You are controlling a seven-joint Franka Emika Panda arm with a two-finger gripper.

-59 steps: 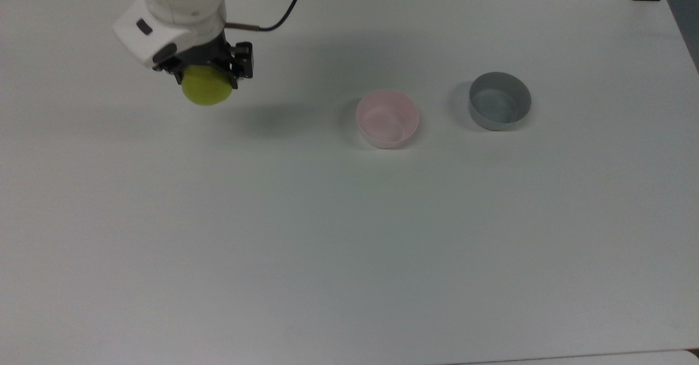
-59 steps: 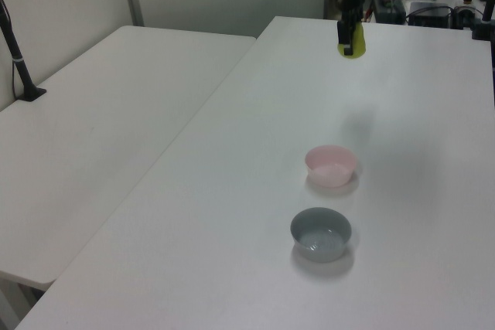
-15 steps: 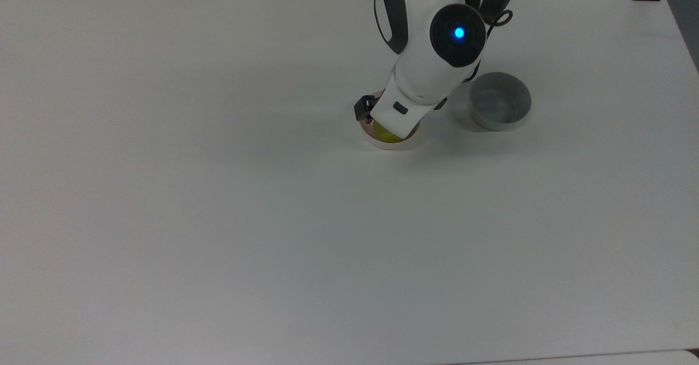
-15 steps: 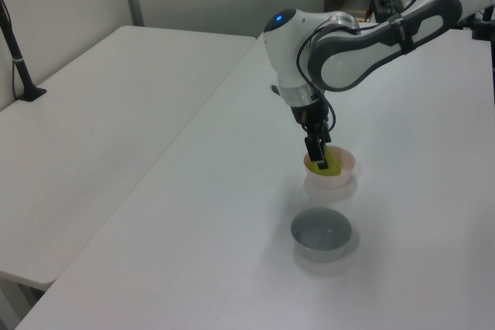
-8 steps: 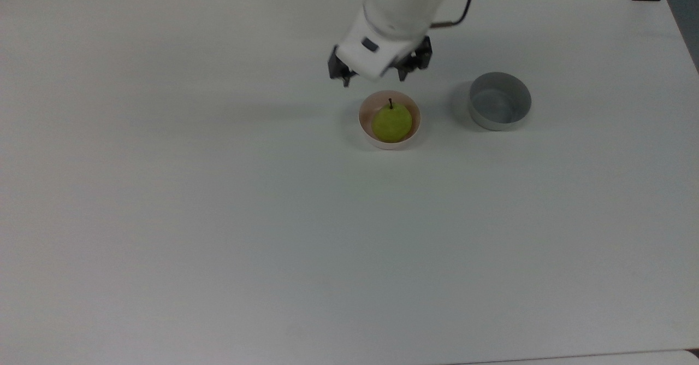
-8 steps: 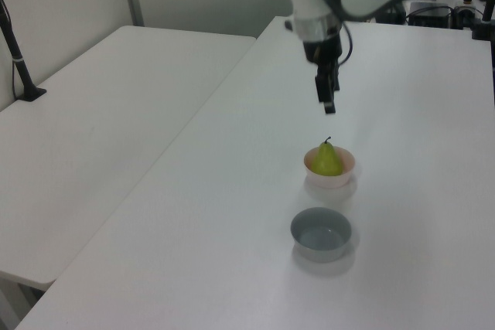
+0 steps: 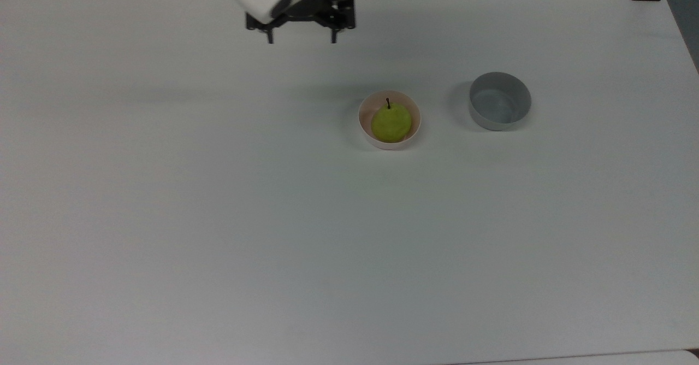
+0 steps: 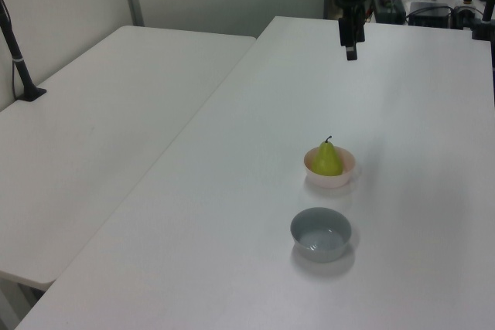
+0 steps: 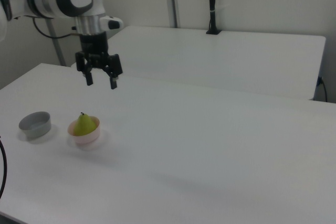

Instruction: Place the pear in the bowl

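Observation:
The yellow-green pear (image 7: 391,123) (image 8: 328,160) (image 9: 84,125) sits upright in the pale pink bowl (image 7: 377,137) (image 8: 332,182) (image 9: 85,139), its dark stem pointing up. My gripper (image 7: 301,40) (image 8: 351,55) (image 9: 101,83) hangs open and empty well above the table, away from the bowl toward the top view's upper left. In the right view its two fingers point down, spread wide, up and to the right of the pear.
A grey bowl (image 7: 499,101) (image 8: 320,234) (image 9: 35,124) of similar size stands empty beside the pink one. A second white table (image 8: 93,129) (image 9: 226,59) adjoins this one. A black post (image 8: 17,52) (image 9: 211,3) stands on it.
The gripper carried the pear to the pink bowl, let it go there, then rose and drew back toward the top view's upper left. The pear stays in the bowl.

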